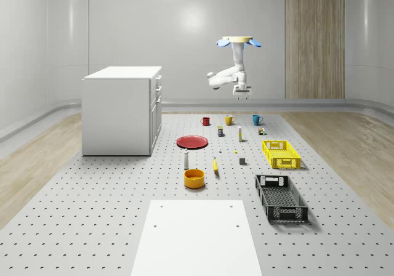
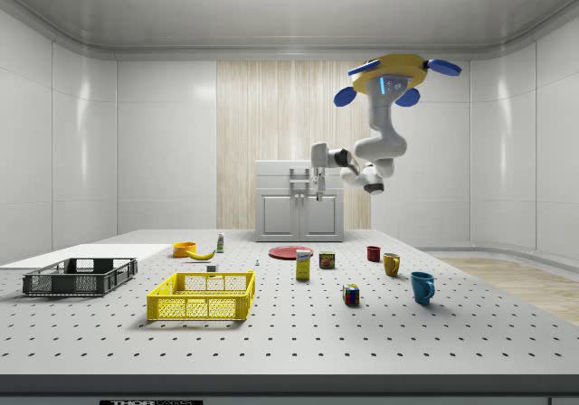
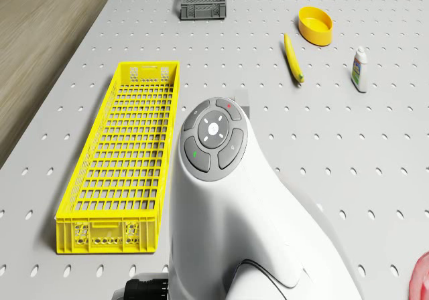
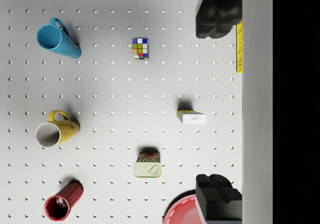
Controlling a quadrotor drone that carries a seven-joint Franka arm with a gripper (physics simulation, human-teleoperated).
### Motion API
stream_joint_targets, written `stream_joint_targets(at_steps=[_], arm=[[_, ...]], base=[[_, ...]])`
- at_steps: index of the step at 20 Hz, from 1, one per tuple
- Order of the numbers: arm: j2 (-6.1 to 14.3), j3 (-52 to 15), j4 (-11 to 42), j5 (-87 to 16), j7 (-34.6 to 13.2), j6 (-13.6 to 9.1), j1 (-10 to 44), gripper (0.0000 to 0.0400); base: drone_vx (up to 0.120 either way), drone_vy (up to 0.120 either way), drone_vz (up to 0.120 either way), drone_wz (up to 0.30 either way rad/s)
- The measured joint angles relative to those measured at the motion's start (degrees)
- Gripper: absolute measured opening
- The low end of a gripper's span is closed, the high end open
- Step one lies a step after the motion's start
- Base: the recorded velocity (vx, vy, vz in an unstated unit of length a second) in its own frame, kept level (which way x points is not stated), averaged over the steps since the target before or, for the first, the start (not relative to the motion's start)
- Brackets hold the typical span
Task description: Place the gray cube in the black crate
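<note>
Black crate (image 1: 281, 197) sits nearest on the bench (image 1: 92, 214); beyond it, the gray cube (image 1: 242, 161). Hovering drone (image 1: 238, 41) holds its released pincer (image 1: 241, 93) high above the mugs; it should descend squarely over the cube.

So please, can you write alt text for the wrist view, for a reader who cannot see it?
Looking straight down from high above a pegboard table, the open gripper holds nothing. Below stand a blue mug, a yellow mug, a red mug, a colour puzzle cube, a tin can and a small box.
</note>
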State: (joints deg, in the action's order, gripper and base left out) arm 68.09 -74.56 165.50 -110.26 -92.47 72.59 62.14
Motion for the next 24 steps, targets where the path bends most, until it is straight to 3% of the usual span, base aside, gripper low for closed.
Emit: stream_joint_targets(at_steps=[7,13,24], arm=[[1.86,-0.54,-0.13,0.95,-0.56,1.71,0.6,0.04],[3.37,-0.95,-0.23,1.71,-0.99,3.11,1.05,0.04],[5.94,-1.59,-0.39,2.95,-1.67,5.48,1.78,0.04]], base=[[0.12,-0.006,-0.091,0.0],[0.12,-0.113,-0.113,0.0],[0.12,0.0,0.0,0.0]])
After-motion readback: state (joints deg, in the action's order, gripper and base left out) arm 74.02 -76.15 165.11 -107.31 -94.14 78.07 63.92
